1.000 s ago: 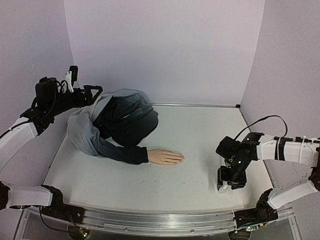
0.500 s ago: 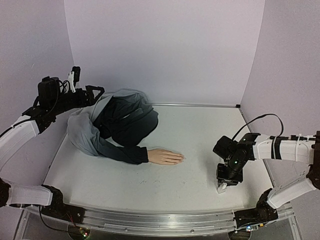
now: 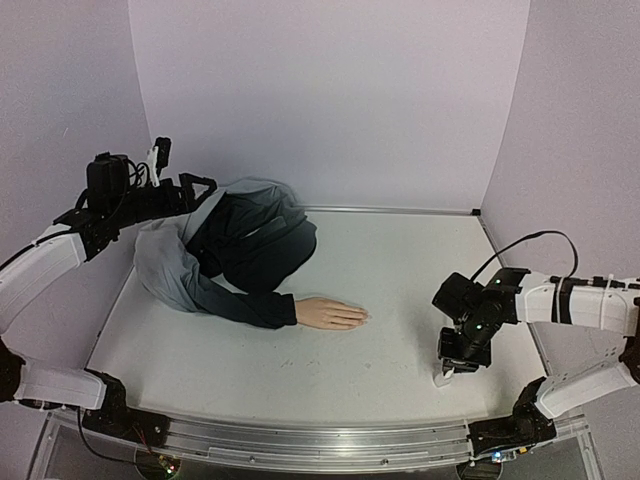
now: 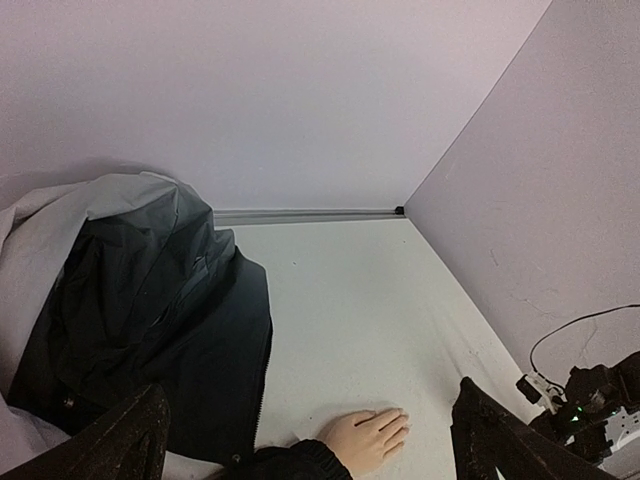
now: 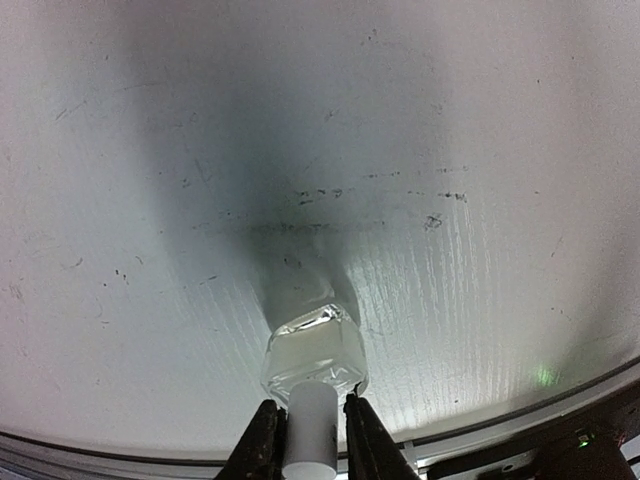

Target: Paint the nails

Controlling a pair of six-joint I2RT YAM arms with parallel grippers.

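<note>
The pale mannequin hand (image 3: 332, 314) lies flat on the white table, fingers pointing right, in a dark navy-and-grey jacket sleeve (image 3: 240, 265). It also shows in the left wrist view (image 4: 367, 438); its nails are too small to make out. My right gripper (image 3: 452, 368) points down at the table's right front, shut on the white cap (image 5: 310, 425) of a small clear bottle (image 5: 312, 348) that stands on the table. My left gripper (image 3: 185, 187) hangs high over the jacket at the far left, open and empty, its fingertips (image 4: 125, 445) wide apart.
The bunched jacket (image 4: 130, 300) fills the table's back left. Lilac walls close the back and both sides. A metal rail (image 3: 300, 440) runs along the near edge. A black cable (image 3: 520, 245) loops off the right arm.
My right gripper shifted slightly left and back again over the bottle. My left arm rose and swung a little to the right.
</note>
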